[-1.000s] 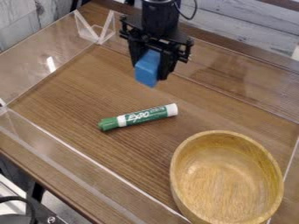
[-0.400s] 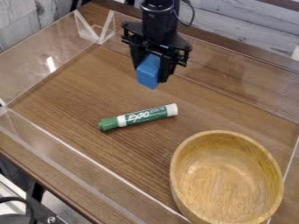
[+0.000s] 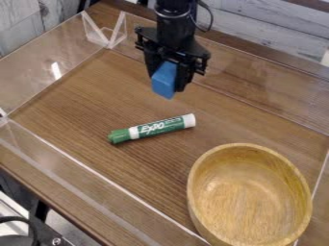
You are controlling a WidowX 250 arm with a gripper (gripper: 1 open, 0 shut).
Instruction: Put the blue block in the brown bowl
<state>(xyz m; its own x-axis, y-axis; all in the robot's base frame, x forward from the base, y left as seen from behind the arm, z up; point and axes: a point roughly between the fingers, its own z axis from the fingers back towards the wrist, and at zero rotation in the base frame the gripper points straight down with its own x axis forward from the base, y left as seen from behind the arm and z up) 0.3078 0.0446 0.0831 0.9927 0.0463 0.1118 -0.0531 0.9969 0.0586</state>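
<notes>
While the hand (image 3: 171,69) still pinches the blue block (image 3: 164,81), it's barely shifted vs. a sec ago.

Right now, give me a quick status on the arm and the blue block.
Gripper shut on blue block, above the table. Brown bowl empty, front right. Marker lies between them.

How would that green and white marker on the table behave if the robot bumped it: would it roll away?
Probably. The marker is round and lies on its side on the smooth wooden table, so a sideways nudge would likely send it rolling. A push along its length would more likely slide it. It looks rigid and light, so it should not bend.
</notes>
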